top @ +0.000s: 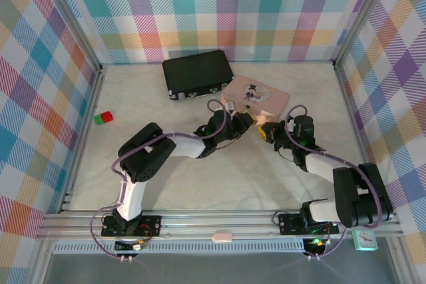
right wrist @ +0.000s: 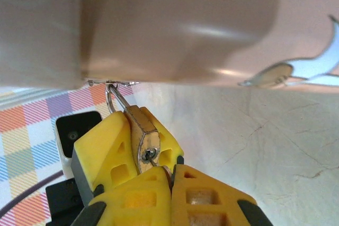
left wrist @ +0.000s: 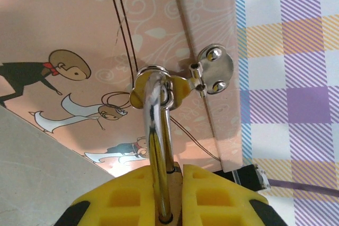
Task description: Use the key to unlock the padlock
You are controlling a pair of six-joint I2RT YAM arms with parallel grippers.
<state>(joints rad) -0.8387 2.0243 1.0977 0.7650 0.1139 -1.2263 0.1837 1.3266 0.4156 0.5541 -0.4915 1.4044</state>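
Your right gripper (right wrist: 170,175): yellow ribbed pads pinched shut on the key (right wrist: 157,161), a thin dark sliver with its tip at the keyhole, seemingly just inside.

Keyhole sits in the end face of the padlock (right wrist: 142,133), which is small, brass-coloured and flat-sided with bevelled corners.

Your left gripper (left wrist: 169,178) clamps that body from both sides, steadying it.

Polished silver shackle (left wrist: 153,109), a round bar, rises from the body and hooks through the brass loop of the clasp (left wrist: 214,70) on the pink box (left wrist: 69,14). Box surface is glossy and printed with cartoon figures.

Progress, as judged: lock held, key presented. Shackle looks seated, so not unlocked.

Left for you: seat the key fully, turn it, free the shackle. How deep the key sits: cannot tell.
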